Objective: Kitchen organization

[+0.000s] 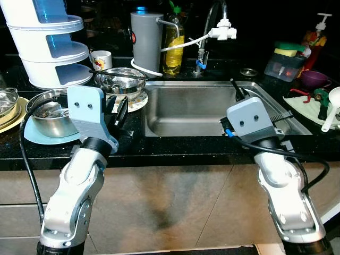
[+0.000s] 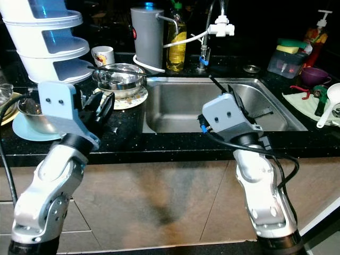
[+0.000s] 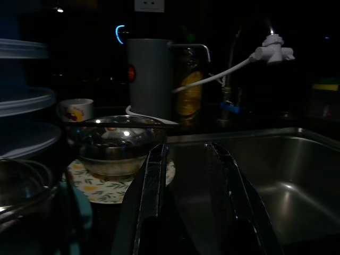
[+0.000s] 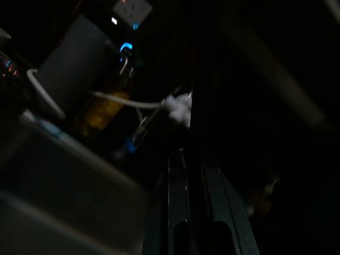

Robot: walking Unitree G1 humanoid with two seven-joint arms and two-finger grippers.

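Black granite counter (image 1: 175, 149) with steel sink (image 1: 212, 114) at 12 o'clock. My left gripper (image 3: 188, 175) hovers empty, fingers parted, aimed at the steel bowl (image 1: 120, 81) on a floral plate (image 1: 139, 101) at 11 o'clock, probably my next pick. Right gripper (image 4: 192, 175) sits over the sink, fingers together, holding a thin black stick, on the move.

Counter: black speckled stone counter (image 1: 175, 149) running across the view, its front edge nearest the camera.
Sink: a stainless steel sink (image 1: 191, 114) sunk into the counter's middle, with a curved faucet (image 1: 212, 21) at its back edge.
Cabinets: flat beige cabinet fronts (image 1: 175, 202) below the counter's front edge.
Back wall: dark and unlit, carrying a white wall socket (image 3: 149, 5).
Light: bright on the counter, dim behind.
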